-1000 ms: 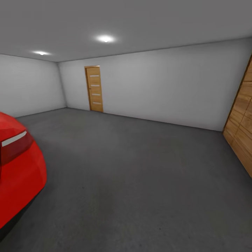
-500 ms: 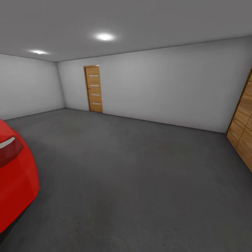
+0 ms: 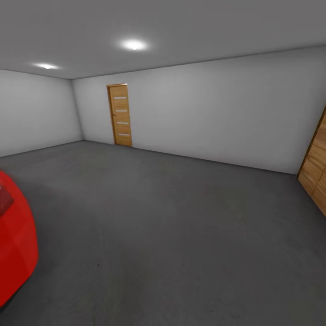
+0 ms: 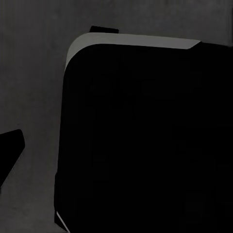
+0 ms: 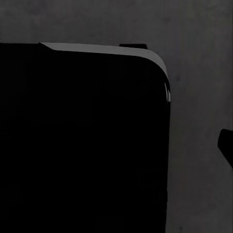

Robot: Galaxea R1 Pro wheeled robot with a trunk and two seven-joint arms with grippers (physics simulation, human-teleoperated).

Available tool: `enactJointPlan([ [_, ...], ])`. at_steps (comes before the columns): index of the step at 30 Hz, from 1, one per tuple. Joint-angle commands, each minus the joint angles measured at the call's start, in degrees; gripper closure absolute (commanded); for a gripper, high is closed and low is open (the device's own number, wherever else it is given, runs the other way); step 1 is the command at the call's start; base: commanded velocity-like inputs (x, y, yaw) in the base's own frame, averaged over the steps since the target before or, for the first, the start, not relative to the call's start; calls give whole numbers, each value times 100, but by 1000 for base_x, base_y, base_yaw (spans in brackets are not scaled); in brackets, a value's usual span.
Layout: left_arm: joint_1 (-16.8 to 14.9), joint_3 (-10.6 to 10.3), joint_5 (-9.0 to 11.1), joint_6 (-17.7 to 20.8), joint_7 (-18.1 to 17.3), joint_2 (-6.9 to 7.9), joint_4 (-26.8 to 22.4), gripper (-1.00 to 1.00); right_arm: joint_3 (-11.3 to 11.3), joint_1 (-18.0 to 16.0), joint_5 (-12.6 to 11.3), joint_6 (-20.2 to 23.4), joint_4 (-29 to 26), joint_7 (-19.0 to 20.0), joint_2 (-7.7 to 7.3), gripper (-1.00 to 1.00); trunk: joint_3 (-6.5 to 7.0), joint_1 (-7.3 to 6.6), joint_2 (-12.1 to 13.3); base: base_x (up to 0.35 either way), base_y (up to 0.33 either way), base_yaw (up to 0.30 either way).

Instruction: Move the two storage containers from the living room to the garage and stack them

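I am in the garage, with its dark grey concrete floor (image 3: 172, 226) stretching ahead to pale grey walls (image 3: 217, 108). The two storage containers and the living room are out of view. In the left wrist view a dark fingertip (image 4: 9, 150) juts in at the edge over the floor (image 4: 34, 87), beside the black body of my base (image 4: 141, 141). The right wrist view has a similar dark fingertip (image 5: 226, 145) beside the black base (image 5: 82, 141). Whether the jaws stand open or shut is not visible.
A red car (image 3: 13, 249) stands close at the left. A wooden-plank sliding door (image 3: 317, 172) is at the right edge. A narrow wooden door (image 3: 120, 115) is in the far wall. Two ceiling lights (image 3: 134, 45) shine above.
The whole head view has shifted, so the camera has moved. The red car and the plank sliding door now show less at the picture's edges, and the floor fills more of the view.
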Motion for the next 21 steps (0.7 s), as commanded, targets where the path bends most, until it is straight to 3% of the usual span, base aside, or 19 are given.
enactJointPlan([
  [1, -1, 3, 50, -14, 4, -2, 0, -100, 4, -3, -2, -29, 9, -2, 1, -100, -4, 3, -2, 321, 0, 0],
  [21, -2, 8, 50, -14, 4, -2, -3, -100, 4, -3, -4, -29, 9, 0, 1, -100, -4, 3, -2, 321, 0, 0],
])
